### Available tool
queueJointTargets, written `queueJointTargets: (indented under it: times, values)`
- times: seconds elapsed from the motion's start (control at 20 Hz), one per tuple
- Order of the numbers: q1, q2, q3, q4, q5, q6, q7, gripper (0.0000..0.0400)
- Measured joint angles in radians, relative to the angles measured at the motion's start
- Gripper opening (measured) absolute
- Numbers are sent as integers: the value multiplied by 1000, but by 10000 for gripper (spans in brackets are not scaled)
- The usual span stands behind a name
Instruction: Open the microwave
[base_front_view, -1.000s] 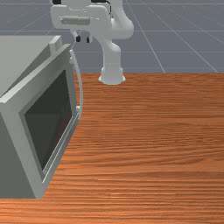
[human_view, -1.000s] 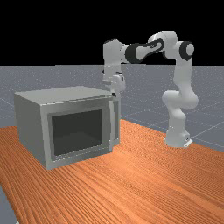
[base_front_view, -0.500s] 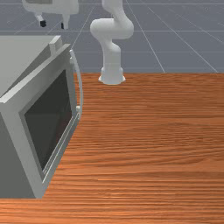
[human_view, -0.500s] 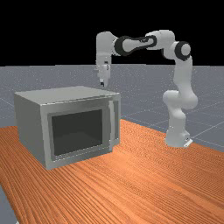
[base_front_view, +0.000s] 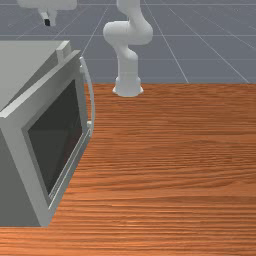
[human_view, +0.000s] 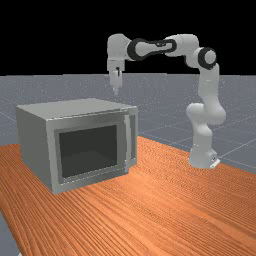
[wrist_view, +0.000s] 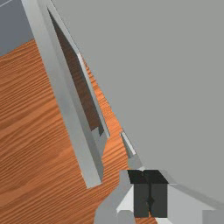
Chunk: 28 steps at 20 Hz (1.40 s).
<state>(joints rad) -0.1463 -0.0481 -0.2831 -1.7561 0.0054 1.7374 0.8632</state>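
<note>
Fingers (wrist_view: 141, 201) closed together, nothing between them, above the microwave (human_view: 35, 140). In the far view it sits at 7 o'clock from them on the worktop (human_view: 150, 210); handle (human_view: 128, 145) between 5 and 6 o'clock, untouched. Door (wrist_view: 63, 100) ajar, a narrow gap behind it. Opening begun, I judge; most of the swing left. No readable brand or lettering.
</note>
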Motion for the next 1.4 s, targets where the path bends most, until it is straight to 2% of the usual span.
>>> queueJointTargets:
  times: [0.15, 0.3, 0.55, 0.65, 0.75, 0.8, 0.85, 0.9, 1.1, 1.4]
  values:
    - [4, 12, 7, -6, 1, 34, -1, 2]
    - [9, 43, 11, -20, -2, 137, -1, 0]
    - [12, 83, 16, -56, -3, 238, -2, 0]
    - [22, 85, 27, -123, -36, 302, -3, 0]
    - [33, 64, 41, -173, -71, 378, -4, 50]
    - [35, 54, 48, -203, -79, 429, -5, 42]
    - [39, 59, 57, -233, -84, 468, -6, 0]
    - [33, 53, 66, -246, -89, 489, -4, 0]
    - [4, 22, 147, -294, -80, 536, -2, 0]
    - [-41, 14, 276, -313, -76, 545, 36, 0]
